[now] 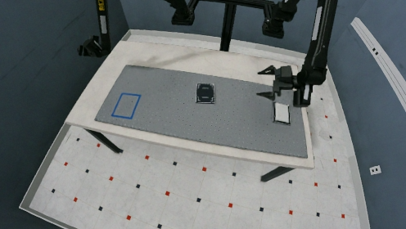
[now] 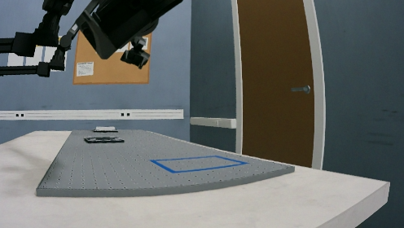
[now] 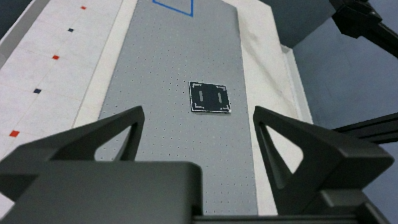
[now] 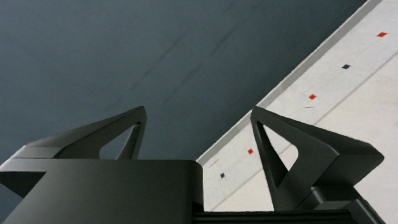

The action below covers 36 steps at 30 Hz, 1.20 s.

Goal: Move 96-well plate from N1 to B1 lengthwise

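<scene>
Nearest, the left gripper [image 1: 258, 83] [image 3: 198, 111] is spread wide, as is the right gripper [image 1: 79, 51] [image 4: 198, 111]. From overhead, the white 96-well plate [image 1: 281, 113] [image 2: 105, 129] sits in its nest [image 1: 282, 123] [image 2: 105, 131] at three o'clock; the blue outline [image 1: 127, 93] [image 2: 183, 158] [image 3: 172, 9] lies at nine. Yellow label [image 1: 101, 5]: unreadable.

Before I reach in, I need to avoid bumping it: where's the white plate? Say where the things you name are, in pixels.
The white plate [image 1: 281, 113] [image 2: 105, 129] sits at the top view's right, in its nest beneath the left gripper [image 1: 262, 83] [image 3: 199, 112].
</scene>
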Each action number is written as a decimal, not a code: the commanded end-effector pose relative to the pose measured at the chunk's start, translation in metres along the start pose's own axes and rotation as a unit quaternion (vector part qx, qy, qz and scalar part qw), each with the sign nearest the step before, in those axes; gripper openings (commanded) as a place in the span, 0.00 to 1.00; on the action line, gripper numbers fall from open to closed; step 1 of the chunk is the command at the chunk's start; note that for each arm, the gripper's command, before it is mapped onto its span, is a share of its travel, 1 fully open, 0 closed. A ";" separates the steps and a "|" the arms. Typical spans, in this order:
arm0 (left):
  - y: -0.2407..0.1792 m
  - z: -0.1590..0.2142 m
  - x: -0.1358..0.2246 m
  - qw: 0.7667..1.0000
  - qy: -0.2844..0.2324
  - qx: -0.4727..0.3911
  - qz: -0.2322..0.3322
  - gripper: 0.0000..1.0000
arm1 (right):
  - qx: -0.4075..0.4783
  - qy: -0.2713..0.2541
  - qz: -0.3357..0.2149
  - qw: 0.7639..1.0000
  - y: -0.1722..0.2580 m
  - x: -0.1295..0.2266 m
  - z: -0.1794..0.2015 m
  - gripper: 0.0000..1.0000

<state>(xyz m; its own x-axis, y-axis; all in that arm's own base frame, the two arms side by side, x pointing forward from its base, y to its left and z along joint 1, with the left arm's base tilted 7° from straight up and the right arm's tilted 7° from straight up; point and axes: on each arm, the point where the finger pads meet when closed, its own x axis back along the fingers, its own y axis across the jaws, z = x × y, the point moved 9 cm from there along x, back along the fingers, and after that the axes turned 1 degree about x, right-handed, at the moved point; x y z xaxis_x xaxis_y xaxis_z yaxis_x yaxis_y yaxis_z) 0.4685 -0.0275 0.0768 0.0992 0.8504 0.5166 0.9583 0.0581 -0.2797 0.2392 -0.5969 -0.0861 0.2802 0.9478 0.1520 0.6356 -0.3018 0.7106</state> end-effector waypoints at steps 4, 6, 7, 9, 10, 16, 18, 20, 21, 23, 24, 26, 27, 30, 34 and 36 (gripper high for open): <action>0.001 -0.006 0.003 1.000 -0.001 -0.007 -0.003 1.00 | -0.008 -0.006 -0.006 1.000 0.010 -0.003 -0.006 1.00; 0.001 -0.006 0.003 1.000 -0.001 -0.007 -0.003 1.00 | -0.008 -0.006 -0.006 1.000 0.010 -0.003 -0.006 1.00; 0.001 -0.006 0.003 1.000 -0.001 -0.007 -0.003 1.00 | -0.008 -0.006 -0.006 1.000 0.010 -0.003 -0.006 1.00; 0.001 -0.006 0.003 1.000 -0.001 -0.007 -0.003 1.00 | -0.008 -0.006 -0.006 1.000 0.010 -0.003 -0.006 1.00; 0.001 -0.006 0.003 1.000 -0.001 -0.007 -0.003 1.00 | -0.008 -0.006 -0.006 1.000 0.010 -0.003 -0.006 1.00; 0.001 -0.006 0.003 1.000 -0.001 -0.007 -0.003 1.00 | -0.008 -0.006 -0.006 1.000 0.010 -0.003 -0.006 1.00; 0.001 -0.006 0.003 1.000 -0.001 -0.007 -0.003 1.00 | -0.008 -0.006 -0.006 1.000 0.010 -0.003 -0.006 1.00; -0.004 -0.001 0.008 1.000 -0.002 0.009 -0.014 1.00 | 0.015 0.005 -0.014 1.000 0.014 0.008 0.004 1.00; -0.004 0.001 0.009 1.000 -0.002 0.015 -0.020 1.00 | 0.025 0.011 -0.019 0.999 0.017 0.013 0.008 1.00; -0.006 0.009 0.013 0.999 0.000 0.026 -0.038 1.00 | 0.052 0.037 -0.043 0.997 0.027 0.032 0.026 1.00; -0.008 0.017 0.015 0.998 0.000 0.034 -0.049 1.00 | 0.069 0.056 -0.061 0.994 0.035 0.046 0.039 1.00; -0.012 0.033 0.018 0.996 0.001 0.046 -0.072 1.00 | 0.086 0.078 -0.083 0.990 0.044 0.063 0.054 1.00; -0.013 0.039 0.019 0.996 0.002 0.047 -0.081 1.00 | 0.090 0.085 -0.089 0.988 0.046 0.068 0.058 1.00; -0.017 0.053 0.022 0.994 0.005 0.052 -0.100 1.00 | 0.106 0.114 -0.118 0.981 0.058 0.090 0.076 1.00; -0.020 0.063 0.023 0.992 0.006 0.058 -0.114 1.00 | 0.120 0.138 -0.144 0.973 0.068 0.109 0.091 1.00; -0.022 0.074 0.025 0.989 0.006 0.071 -0.131 1.00 | 0.154 0.176 -0.195 0.953 0.085 0.149 0.118 1.00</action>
<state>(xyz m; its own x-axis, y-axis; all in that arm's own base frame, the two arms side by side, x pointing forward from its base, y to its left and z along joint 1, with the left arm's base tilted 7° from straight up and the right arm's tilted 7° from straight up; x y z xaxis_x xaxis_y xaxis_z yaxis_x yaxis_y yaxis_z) 0.4308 0.0183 0.0309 -0.0475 0.8195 0.5711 0.9233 0.2542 -0.2879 0.3655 -0.5216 -0.0958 -0.0955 0.9767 0.1923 0.8002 -0.0396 0.5984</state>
